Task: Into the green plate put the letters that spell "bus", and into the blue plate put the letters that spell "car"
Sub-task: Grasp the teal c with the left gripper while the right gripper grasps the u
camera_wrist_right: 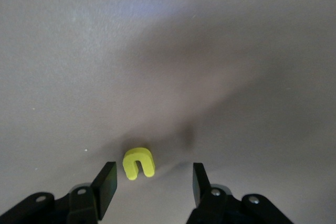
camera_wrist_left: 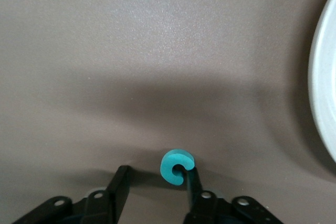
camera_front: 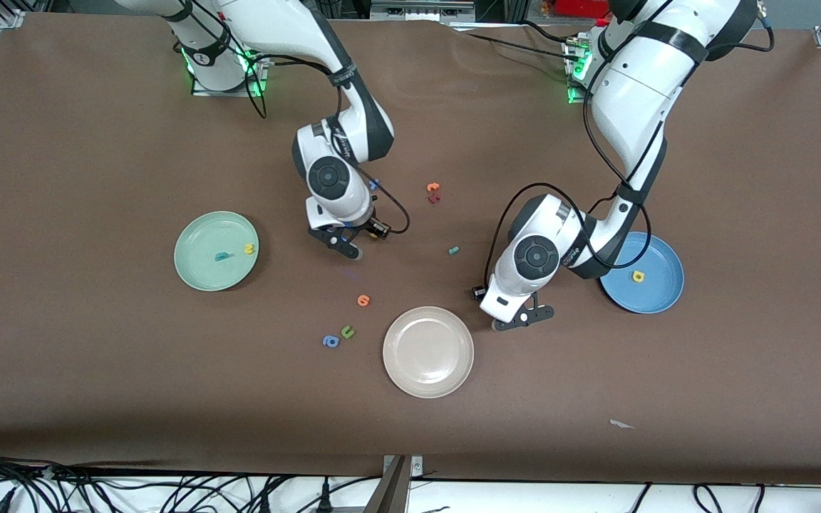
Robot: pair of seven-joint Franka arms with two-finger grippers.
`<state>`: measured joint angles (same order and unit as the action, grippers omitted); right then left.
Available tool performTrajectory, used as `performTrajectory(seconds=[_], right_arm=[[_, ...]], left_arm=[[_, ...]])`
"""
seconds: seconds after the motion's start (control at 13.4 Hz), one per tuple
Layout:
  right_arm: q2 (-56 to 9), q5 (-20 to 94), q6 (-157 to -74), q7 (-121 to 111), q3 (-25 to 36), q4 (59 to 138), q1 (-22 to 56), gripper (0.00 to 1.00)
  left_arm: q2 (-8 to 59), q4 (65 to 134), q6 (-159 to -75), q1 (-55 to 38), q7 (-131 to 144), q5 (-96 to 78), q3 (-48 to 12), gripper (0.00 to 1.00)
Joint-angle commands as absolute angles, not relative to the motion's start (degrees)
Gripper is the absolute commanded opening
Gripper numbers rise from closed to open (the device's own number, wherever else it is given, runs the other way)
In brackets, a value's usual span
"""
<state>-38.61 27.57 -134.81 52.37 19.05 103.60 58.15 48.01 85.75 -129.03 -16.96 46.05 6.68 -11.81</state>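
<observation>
Your left claw [camera_wrist_left: 156, 182] sits low on the bench [camera_front: 97, 399] by the cream plate [camera_front: 428, 351], fingers apart around the teal "c" [camera_wrist_left: 177, 166], not yet clamped. Your right claw [camera_wrist_right: 154, 179] stands open around the yellow "u" [camera_wrist_right: 138, 162]. Done: two letters in the green plate [camera_front: 200, 274], one in the blue plate [camera_front: 660, 292]. Remaining: several. Count three plates, two arms.

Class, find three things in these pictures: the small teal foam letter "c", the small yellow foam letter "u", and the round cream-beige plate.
Teal foam "c" [camera_wrist_left: 177, 166]: left wrist view, on its curved back.
Yellow foam "u" [camera_wrist_right: 138, 162]: right wrist view, on its bend.
Cream-beige plate [camera_front: 428, 351]: front view, on its bare centre.
</observation>
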Motion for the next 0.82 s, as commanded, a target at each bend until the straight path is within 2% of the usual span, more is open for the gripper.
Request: performTrajectory(seconds=[0.0,0.15,0.3,0.6,0.74], right_arm=[[-39.99,28.74,-136.67,52.65,19.78,103.45,59.68,0.55],[-39.99,28.74,-137.02,52.56,19.78,103.45,59.68,0.46],[-39.99,28.57,-137.02,52.47,19.86,103.45,59.68,0.45],[-39.99,28.21,-137.81,52.03,19.95,103.45,59.50,0.43],[-40.08,28.21,-138.69,51.86,19.95,103.45,59.50,0.23]], left_arm=[[49.48,84.29,-128.23,-17.58,46.84,6.07,-11.07,0.42],[50.53,82.63,-128.32,-17.67,47.02,6.15,-11.07,0.43],[50.80,81.65,-128.32,-17.67,48.24,6.06,-11.07,0.47],[50.98,80.42,-128.32,-17.67,51.15,5.98,-11.07,0.48],[51.06,80.42,-128.41,-17.67,51.33,6.06,-11.07,0.48]])
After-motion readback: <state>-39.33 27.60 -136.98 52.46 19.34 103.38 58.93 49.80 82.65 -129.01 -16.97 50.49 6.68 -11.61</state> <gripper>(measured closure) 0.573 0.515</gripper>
